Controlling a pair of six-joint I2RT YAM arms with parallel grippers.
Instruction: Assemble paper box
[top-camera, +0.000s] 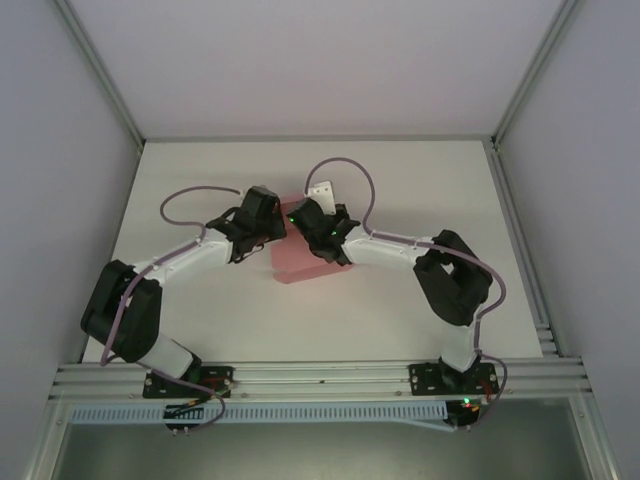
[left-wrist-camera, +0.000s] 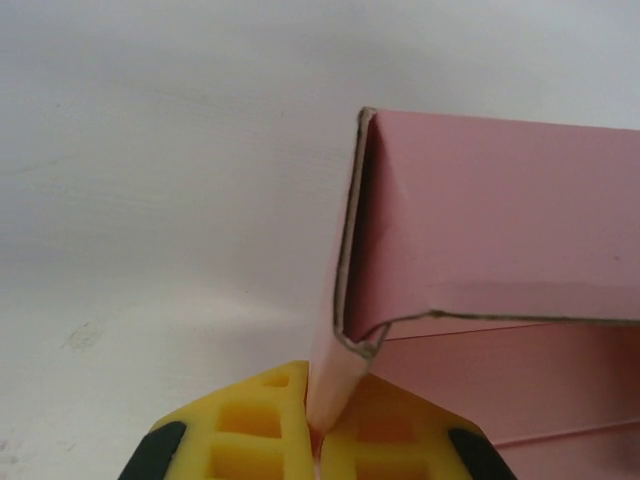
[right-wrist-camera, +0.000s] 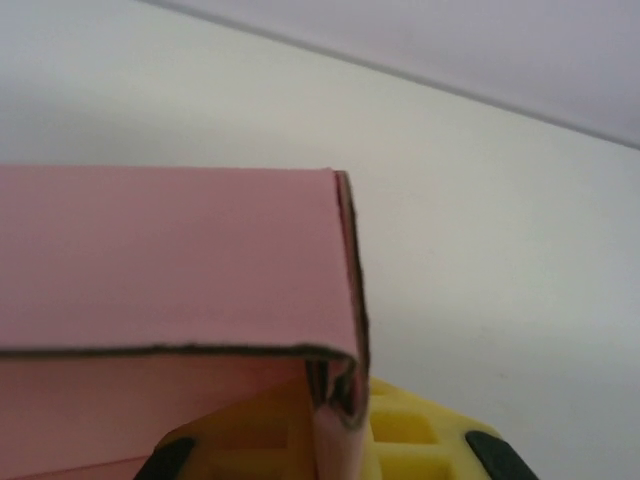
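The pink paper box (top-camera: 305, 262) lies at mid table, partly folded, between both wrists. My left gripper (top-camera: 272, 238) meets it from the left. In the left wrist view its yellow fingers (left-wrist-camera: 255, 425) are shut on a folded side wall of the paper box (left-wrist-camera: 480, 230), which stands up between them. My right gripper (top-camera: 318, 240) comes in from the right. Its yellow fingers (right-wrist-camera: 410, 440) are shut on the opposite folded wall of the paper box (right-wrist-camera: 170, 255), whose top panel bends over above them. The box's far part is hidden under the wrists.
The white table (top-camera: 200, 170) is bare around the box. A small white bracket (top-camera: 320, 190) sits just behind the grippers. Grey walls and an aluminium frame (top-camera: 320, 375) border the table. Purple cables loop over both arms.
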